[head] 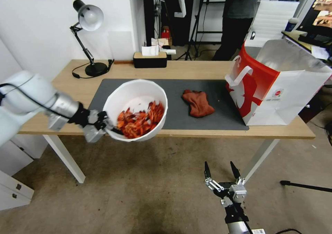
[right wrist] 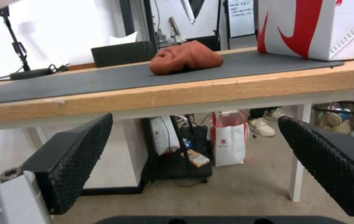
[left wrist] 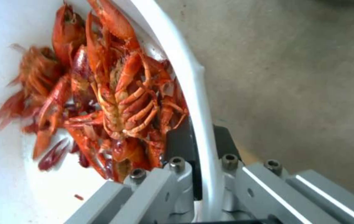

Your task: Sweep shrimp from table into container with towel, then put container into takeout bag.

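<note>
Container: white bowl (head: 136,106) was held off the desk at its front edge, left of centre, tipped slightly toward the robot, partly over the floor.
Left gripper: left gripper (head: 100,123) was clamped on the bowl's near-left rim; in the left wrist view 1 finger (left wrist: 177,143) sat inside the wall and the other outside, closed tight on the thin rim (left wrist: 193,93).
Shrimp: orange-red pieces (head: 140,121) lay heaped against the low side of the bowl, close to the pinched rim; none could be seen on the dark mat (head: 173,119).
Towel: rust-brown cloth (head: 198,103) lay crumpled on the mat, between the bowl and the bag, touching neither.
Takeout bag: red-and-white bag (head: 276,88) stood at the desk's right end, mouth open and foil lining showing.
Right gripper: right gripper (head: 222,173) was held in front of the desk at about table-top height, fingers spread wide and holding nothing.
Step in hand: sweeping looked done; carrying the bowl to the bag appeared to be the job.
Doing it well: level the bowl first, since a 1-sided rim pinch lets it sag and spill; travel high over the towel, clear the white handles (head: 240,75), then lower it straight into the mouth.
</note>
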